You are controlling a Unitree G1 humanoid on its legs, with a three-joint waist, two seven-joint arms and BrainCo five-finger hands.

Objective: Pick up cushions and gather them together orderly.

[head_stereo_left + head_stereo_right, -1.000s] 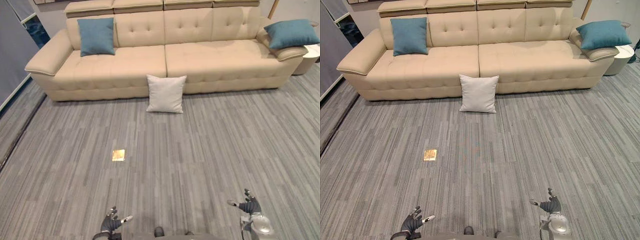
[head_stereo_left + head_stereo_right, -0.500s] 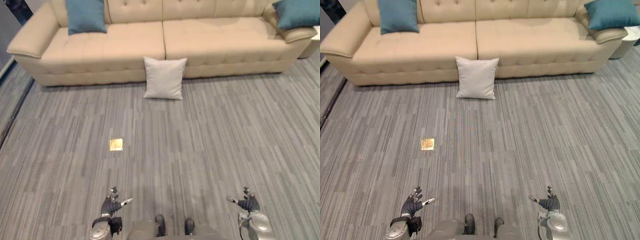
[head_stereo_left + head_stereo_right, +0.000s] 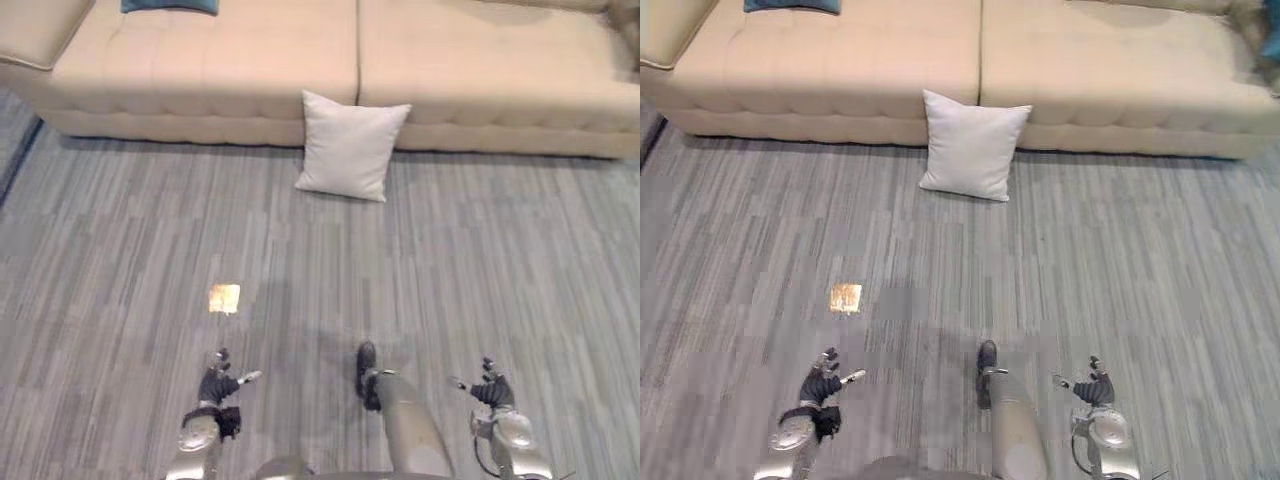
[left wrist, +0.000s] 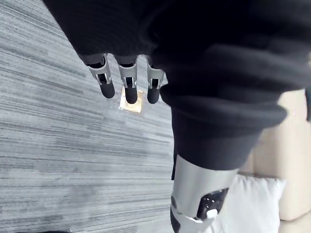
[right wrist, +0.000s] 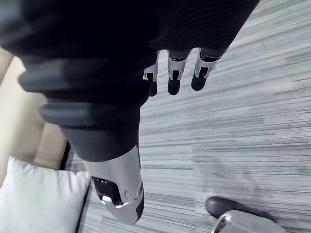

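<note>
Your left hand point(image 3: 215, 385) hangs low over the grey floor point(image 3: 120, 250), fingers relaxed, holding nothing. You've got a gold floor patch point(image 3: 224, 298) just ahead of it. The teal cushion point(image 3: 168, 5) sits on the beige sofa point(image 3: 200, 70), far left seat. The white cushion point(image 3: 350, 146) stands on the floor, leaning against the sofa front, near mid. Your right hand point(image 3: 488, 390) is low too, fingers loose, empty.

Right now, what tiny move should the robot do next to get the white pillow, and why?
Probably a step forward toward the white cushion. It stands on the floor, leaning against the front of the sofa, well ahead of both hands. The left hand and right hand hang low and open, holding nothing, so neither looks able to reach it from here.
</note>
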